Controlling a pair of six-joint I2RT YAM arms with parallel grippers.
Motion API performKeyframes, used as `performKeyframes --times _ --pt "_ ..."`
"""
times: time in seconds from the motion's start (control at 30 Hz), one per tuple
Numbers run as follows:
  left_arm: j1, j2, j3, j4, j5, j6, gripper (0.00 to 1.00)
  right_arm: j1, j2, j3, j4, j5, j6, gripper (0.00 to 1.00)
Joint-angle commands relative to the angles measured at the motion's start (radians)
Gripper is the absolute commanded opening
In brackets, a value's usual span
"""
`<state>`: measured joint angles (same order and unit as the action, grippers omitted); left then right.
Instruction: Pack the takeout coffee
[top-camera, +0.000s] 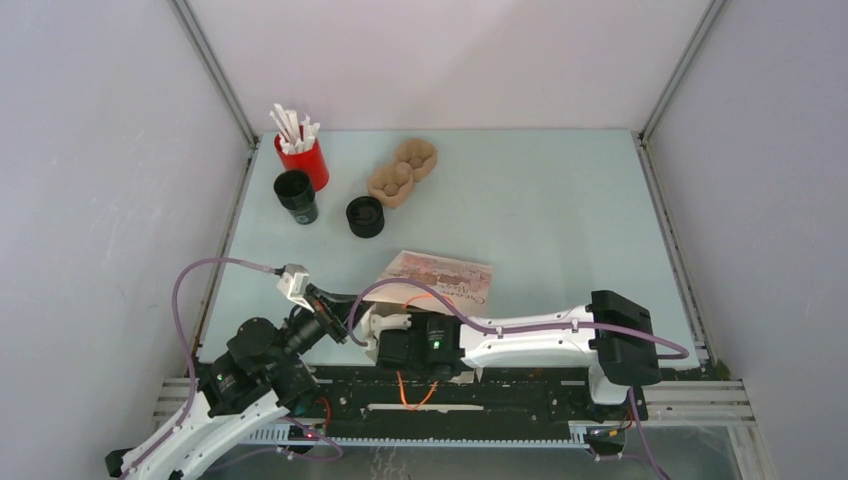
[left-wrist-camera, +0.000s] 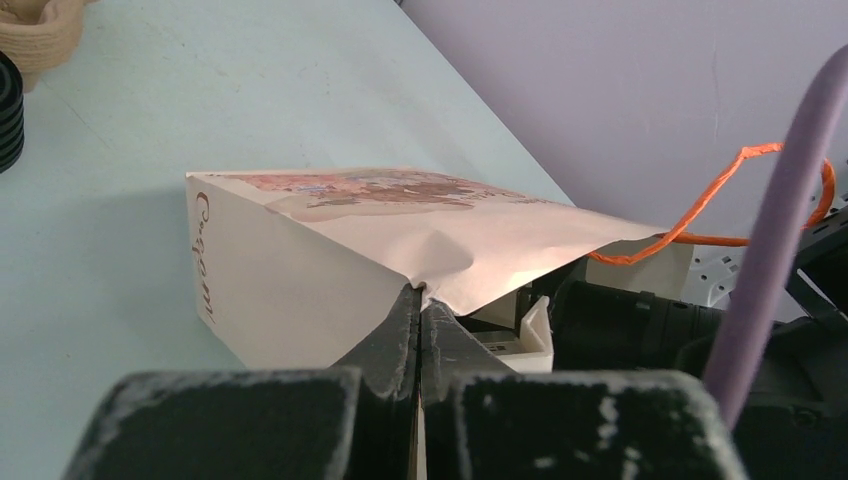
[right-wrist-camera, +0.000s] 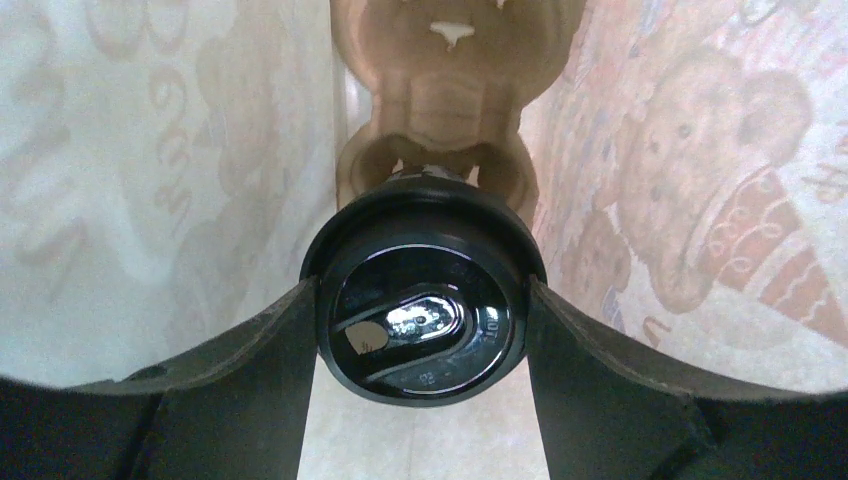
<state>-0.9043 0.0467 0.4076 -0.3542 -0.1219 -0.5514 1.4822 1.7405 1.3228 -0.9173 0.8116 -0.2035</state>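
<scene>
The takeout coffee (right-wrist-camera: 422, 315) shows only its glossy black lid in the right wrist view, deep inside the paper bag (right-wrist-camera: 150, 150). My right gripper (right-wrist-camera: 420, 290) is shut on it, a finger pressed against each side of the lid. Behind the cup sits a brown pulp carrier (right-wrist-camera: 450, 90). The bag (top-camera: 440, 280) lies on its side near the front of the table, and it hides the right fingers from above. My left gripper (left-wrist-camera: 421, 295) is shut on the upper edge of the bag's mouth (left-wrist-camera: 470, 270), holding it lifted.
At the back left stand a red cup of white sticks (top-camera: 301, 155), an open black cup (top-camera: 296, 195) and a squat black round piece (top-camera: 365, 216). One brown pulp carrier lies beside them. An orange bag handle (left-wrist-camera: 760, 190) loops near the right arm.
</scene>
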Motion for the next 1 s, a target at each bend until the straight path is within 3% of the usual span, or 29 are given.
performKeyframes --times 0.0,0.17,0.53,0.97 --pt "-0.004 0.013 0.018 0.020 0.015 -0.013 0.00 0.000 -0.078 -0.028 0.155 0.046 -0.091 0.34" --pt "-0.004 0.017 0.016 0.020 0.016 -0.019 0.00 -0.018 -0.102 -0.073 0.239 0.049 -0.146 0.34" --pt "-0.004 0.019 0.045 -0.041 -0.027 0.006 0.00 -0.020 -0.086 -0.080 0.148 0.162 -0.120 0.34" --pt "-0.005 0.035 0.059 -0.051 -0.046 0.008 0.00 -0.089 -0.126 -0.160 0.287 0.028 -0.179 0.34"
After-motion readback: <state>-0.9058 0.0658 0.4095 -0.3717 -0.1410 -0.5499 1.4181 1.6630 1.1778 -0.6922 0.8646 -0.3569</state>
